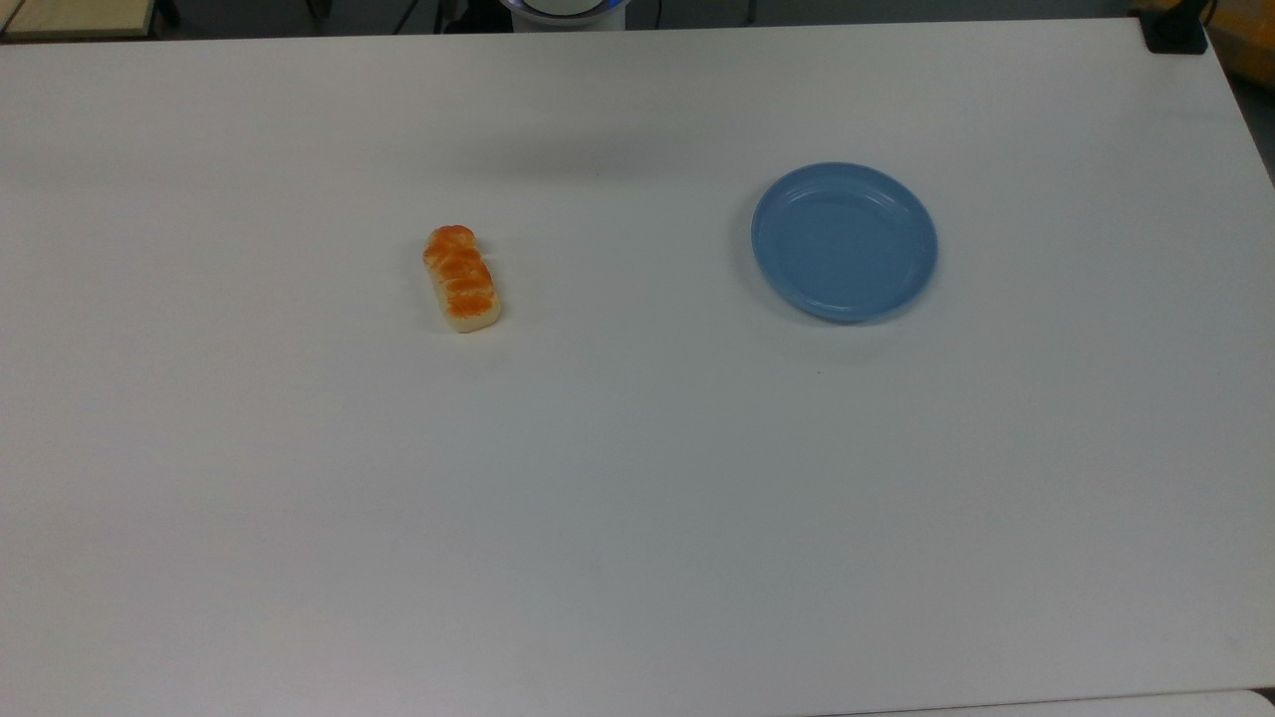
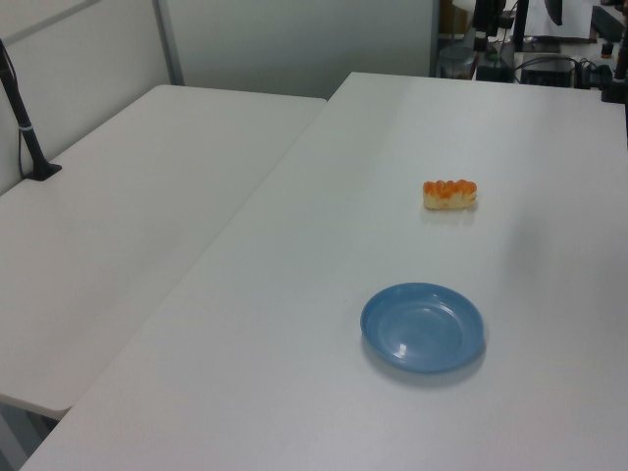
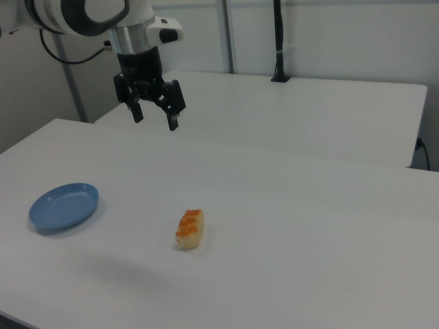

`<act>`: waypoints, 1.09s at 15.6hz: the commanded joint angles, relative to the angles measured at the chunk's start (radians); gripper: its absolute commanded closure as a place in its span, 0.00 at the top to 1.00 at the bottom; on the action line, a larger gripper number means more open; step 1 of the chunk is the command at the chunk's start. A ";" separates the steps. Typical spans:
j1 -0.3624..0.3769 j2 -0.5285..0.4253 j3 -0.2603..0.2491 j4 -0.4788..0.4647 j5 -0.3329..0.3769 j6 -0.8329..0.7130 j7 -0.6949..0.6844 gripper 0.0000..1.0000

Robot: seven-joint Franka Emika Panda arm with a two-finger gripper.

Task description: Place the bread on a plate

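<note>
White table (image 1: 637, 498) carries two items. The bread (image 1: 461, 279), a small oblong toy loaf with cream sides and an orange-brown segmented top, lies flat on the bare tabletop. In the top view its long axis runs roughly from 11 to 5 o'clock. The plate (image 1: 845, 242), round, light blue, shallow with a raised rim, sits at about 3 o'clock from the loaf in the top view, well apart from it, nothing on it.

Left view: bread (image 2: 450, 193) lies at about 12 o'clock from the plate (image 2: 423, 327), farther from the camera. A second white table (image 2: 128, 226) adjoins at the left view's left, with a black post (image 2: 25, 128) standing on it.

Right view: plate (image 3: 64, 206) at about 9 o'clock from the bread (image 3: 190, 229). The gripper (image 3: 155, 117) hangs in the air above the table, pointing down, at roughly 11 o'clock from the loaf and well clear of it. Its two black fingers (image 3: 173, 110) are spread apart with a plain gap between them, holding nothing.
</note>
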 commanded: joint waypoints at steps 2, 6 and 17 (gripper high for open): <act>0.008 -0.023 -0.007 -0.027 0.001 0.024 -0.010 1.00; 0.008 -0.023 -0.007 -0.027 0.001 0.024 -0.008 1.00; 0.009 -0.025 -0.007 -0.041 -0.001 0.020 0.018 1.00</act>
